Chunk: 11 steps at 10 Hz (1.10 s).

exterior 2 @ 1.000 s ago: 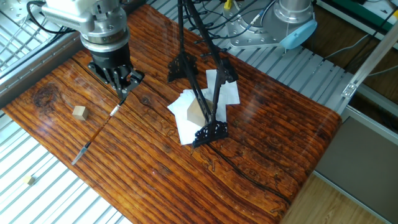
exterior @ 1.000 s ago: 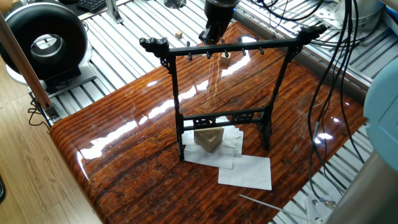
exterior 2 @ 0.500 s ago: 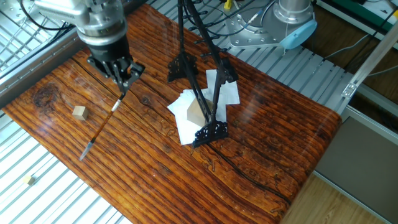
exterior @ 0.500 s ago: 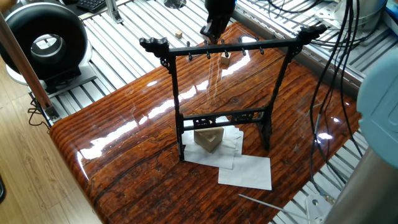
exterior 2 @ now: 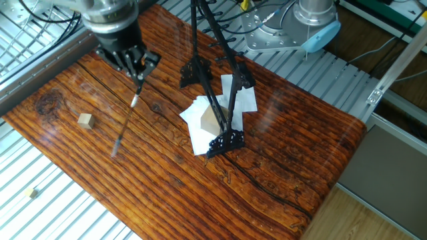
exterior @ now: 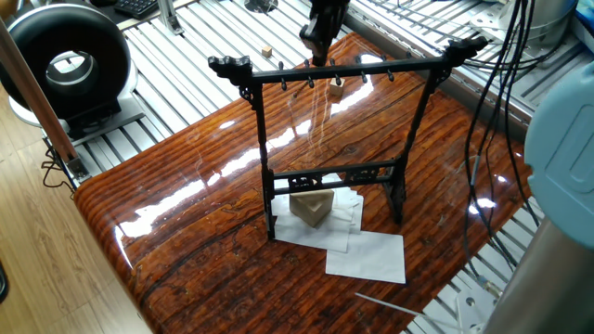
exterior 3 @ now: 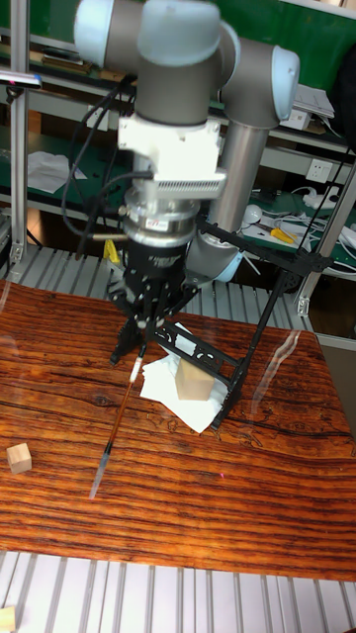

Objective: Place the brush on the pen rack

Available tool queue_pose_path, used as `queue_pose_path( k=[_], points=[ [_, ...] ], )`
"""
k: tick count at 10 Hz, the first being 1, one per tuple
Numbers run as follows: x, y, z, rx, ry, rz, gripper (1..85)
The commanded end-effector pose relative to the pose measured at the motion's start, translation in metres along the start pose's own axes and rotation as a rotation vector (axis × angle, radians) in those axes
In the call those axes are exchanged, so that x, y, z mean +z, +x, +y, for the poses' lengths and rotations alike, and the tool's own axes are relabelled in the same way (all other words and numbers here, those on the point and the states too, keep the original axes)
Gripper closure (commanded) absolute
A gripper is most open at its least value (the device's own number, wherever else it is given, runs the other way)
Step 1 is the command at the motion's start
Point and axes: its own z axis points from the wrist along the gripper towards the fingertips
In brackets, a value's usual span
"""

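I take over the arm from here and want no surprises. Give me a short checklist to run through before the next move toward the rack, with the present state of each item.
1. End effector shut on the brush: ok, it pinches the top end.
2. Brush off the table: ok in the tall fixed view, where it hangs tilted with its tip above the wood.
3. Rack upright: ok.
4. Pegs on the crossbar free: cannot tell, too small.
5. Wooden cube out of the way: ok, it lies apart from the brush.
6. Hanging loop on the brush: cannot tell.
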Motion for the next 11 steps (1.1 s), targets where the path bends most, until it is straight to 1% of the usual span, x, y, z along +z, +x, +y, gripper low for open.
queue_pose_path(
  k=[1, 5, 7, 9, 11],
  points=[
    [-0.019, 0.008, 0.015, 0.001, -0.014, 0.014, 84.7],
    [-0.037, 0.012, 0.037, 0.033, -0.025, 0.024, 84.7],
    [-0.042, 0.015, 0.042, 0.033, -0.022, 0.026, 84.7],
    [-0.043, 0.015, 0.045, 0.036, -0.028, 0.024, 84.7],
    [-0.047, 0.017, 0.05, 0.047, -0.022, 0.032, 84.7]
  ],
)
